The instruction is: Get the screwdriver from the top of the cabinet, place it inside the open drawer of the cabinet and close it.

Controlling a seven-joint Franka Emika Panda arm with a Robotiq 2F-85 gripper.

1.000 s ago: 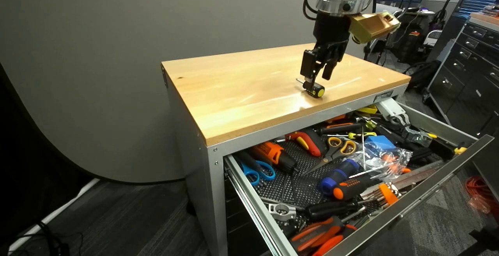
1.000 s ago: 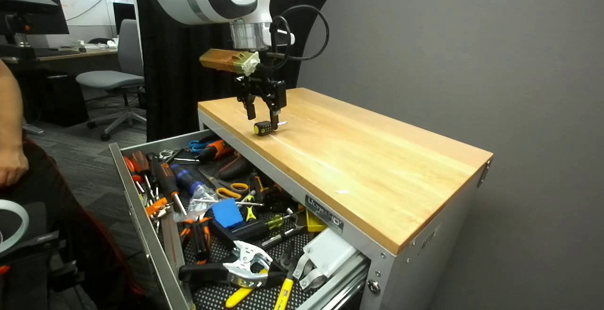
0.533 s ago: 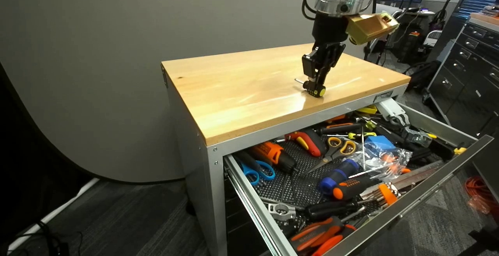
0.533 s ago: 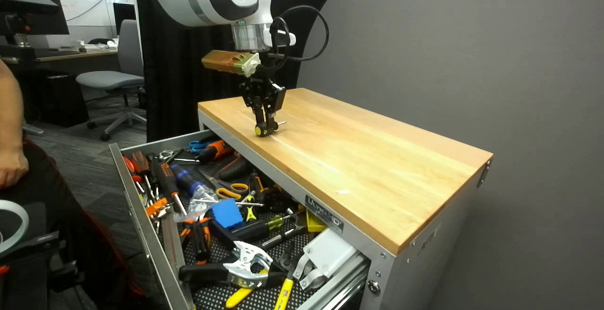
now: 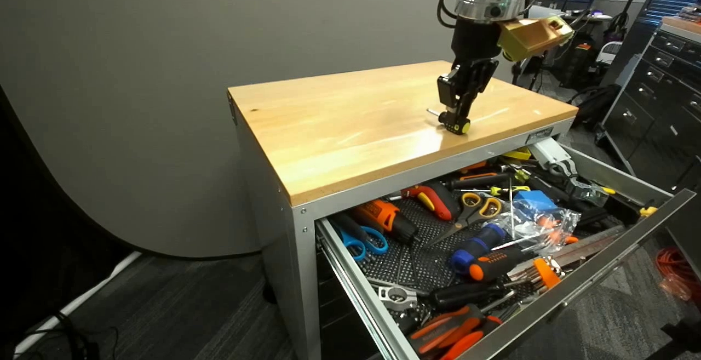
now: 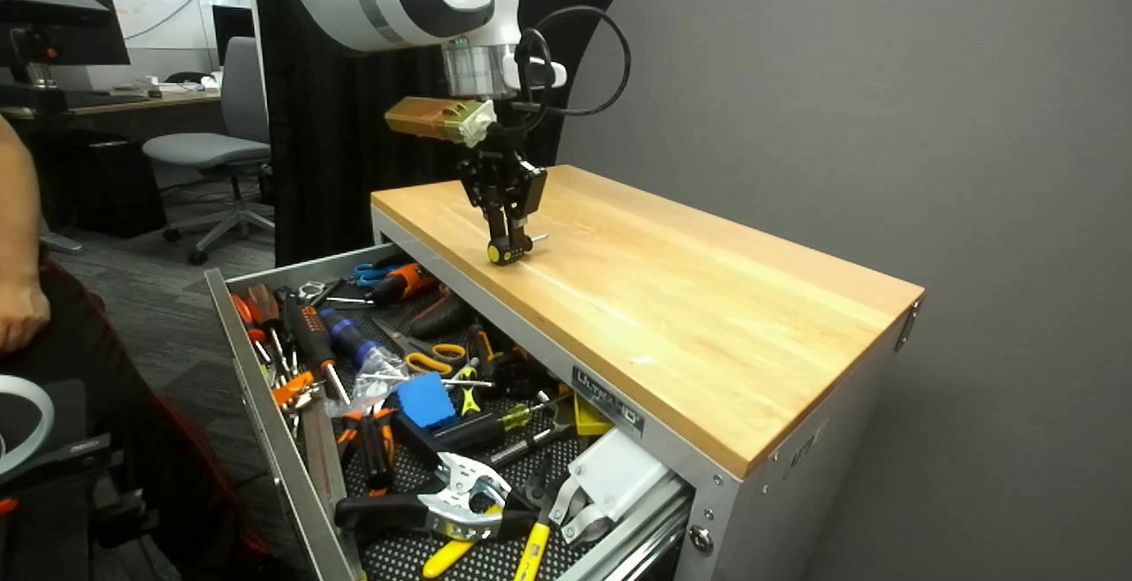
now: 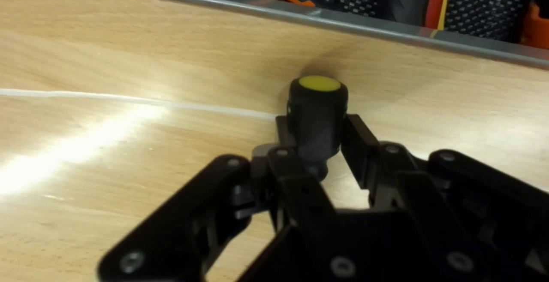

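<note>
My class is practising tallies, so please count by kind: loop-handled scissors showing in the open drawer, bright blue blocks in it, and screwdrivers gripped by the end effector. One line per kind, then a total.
Loop-handled scissors: 2 (blue-handled pair, yellow-handled pair)
Blue block: 1
Screwdriver in the end effector: 1
Total: 4

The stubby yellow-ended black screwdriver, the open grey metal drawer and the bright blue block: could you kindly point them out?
Stubby black screwdriver (image 7: 318, 119), in the wrist view: handle.
Open grey metal drawer (image 5: 575, 281), in an exterior view: front edge.
Bright blue block (image 6: 425, 401), in an exterior view: upper face.
</note>
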